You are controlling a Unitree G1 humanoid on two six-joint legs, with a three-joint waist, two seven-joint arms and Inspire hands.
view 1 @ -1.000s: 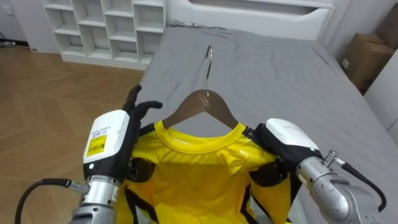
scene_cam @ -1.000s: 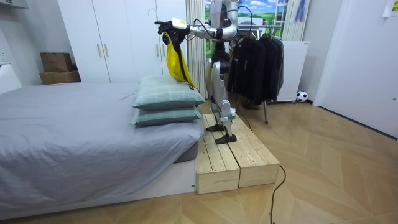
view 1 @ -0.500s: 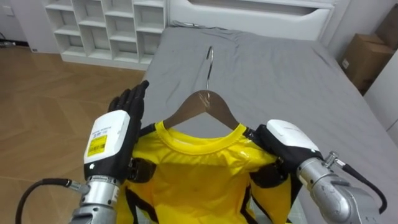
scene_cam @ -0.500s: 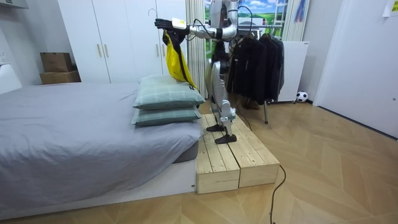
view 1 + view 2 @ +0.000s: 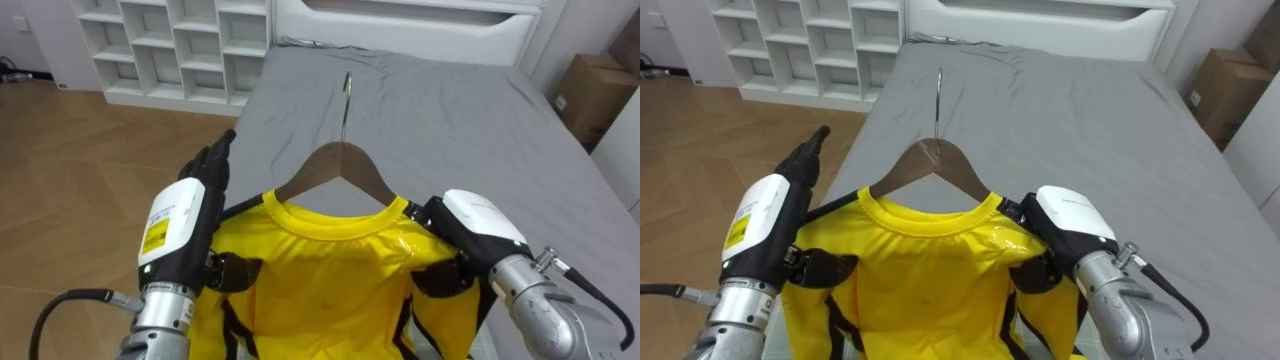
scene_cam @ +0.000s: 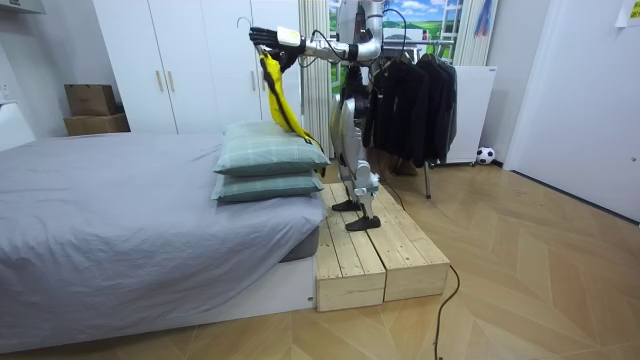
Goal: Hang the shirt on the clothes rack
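Thing: shirt on hanger, held up over the bed, between both hands.
Left: left hand fingers straight, flat beside the shirt's left shoulder.
Right: right hand at the right shoulder; fingers hidden, cannot tell.
Axis: hanger runs hand to hand; hook points away from the robot (rack stands behind it).
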